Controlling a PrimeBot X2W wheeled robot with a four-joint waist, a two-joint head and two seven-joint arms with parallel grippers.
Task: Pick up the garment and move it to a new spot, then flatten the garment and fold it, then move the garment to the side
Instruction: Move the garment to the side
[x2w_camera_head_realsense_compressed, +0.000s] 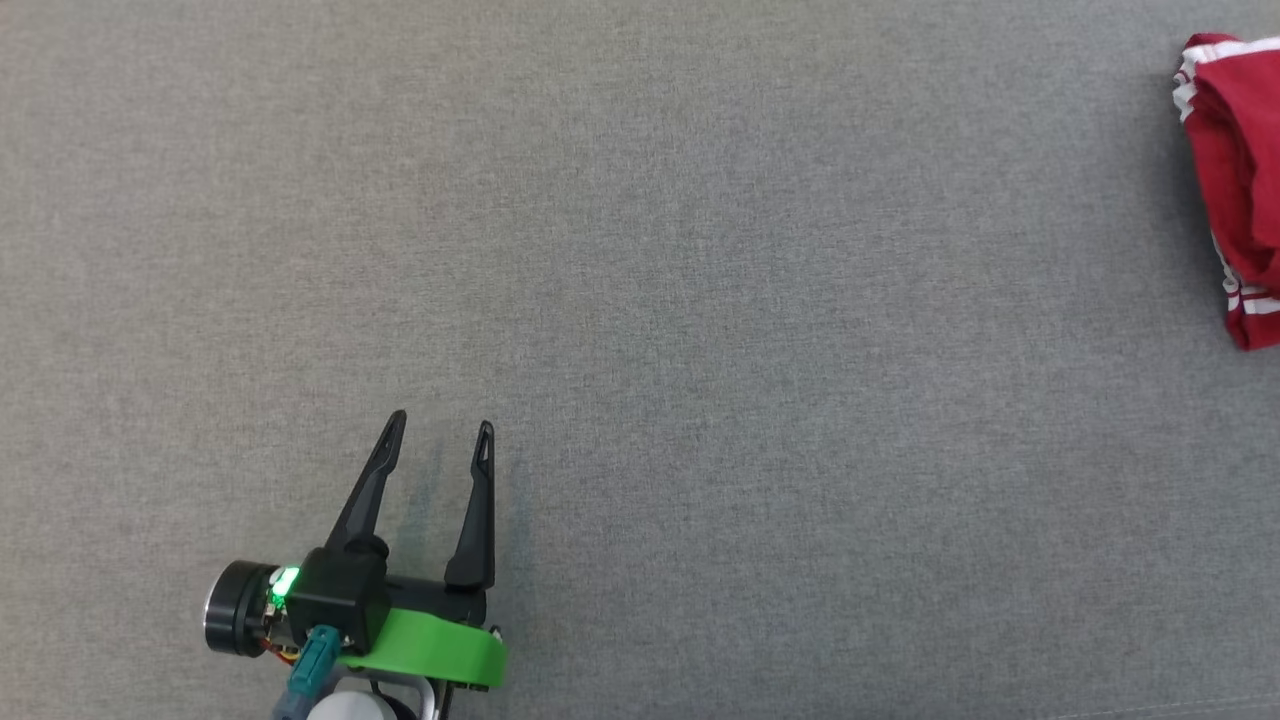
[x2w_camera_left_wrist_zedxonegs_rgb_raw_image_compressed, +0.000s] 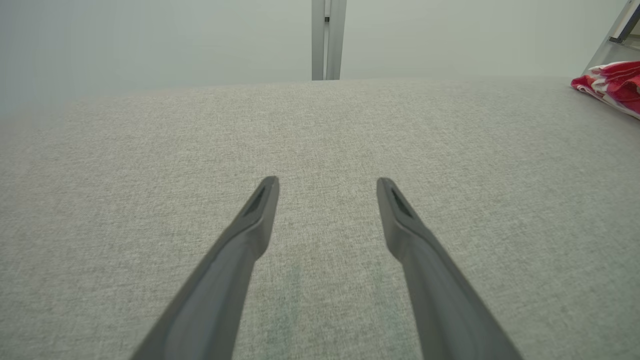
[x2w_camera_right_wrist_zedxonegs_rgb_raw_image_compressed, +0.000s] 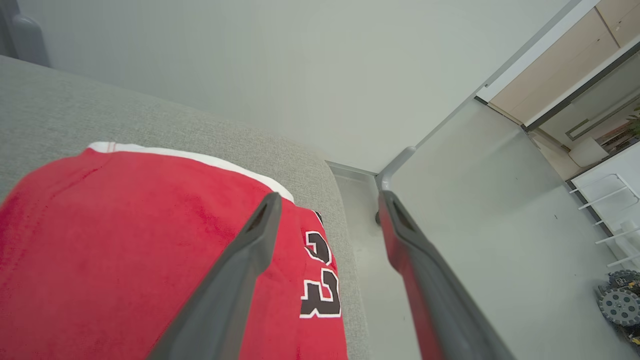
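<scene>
Grey woven worktop (x2w_camera_head_realsense_compressed: 700, 300), red garment (x2w_camera_head_realsense_compressed: 1235, 180) at its right edge.
You see the garment bunched at the upper right of the head view, well apart from your left gripper (x2w_camera_head_realsense_compressed: 441, 422), whose fingers stand spread over bare cloth at the lower left. In the right wrist view your right gripper (x2w_camera_right_wrist_zedxonegs_rgb_raw_image_compressed: 328, 197) is spread too, with red fabric filling the lower left, and pale floor (x2w_camera_right_wrist_zedxonegs_rgb_raw_image_compressed: 475, 210) and a plain wall (x2w_camera_right_wrist_zedxonegs_rgb_raw_image_compressed: 250, 60) beyond the worktop's edge.

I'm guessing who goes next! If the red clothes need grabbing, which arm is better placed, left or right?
Right, probably. The right gripper hangs open over the red garment, which lies at the edge of the grey surface. The left gripper is open too, but far from it.
</scene>
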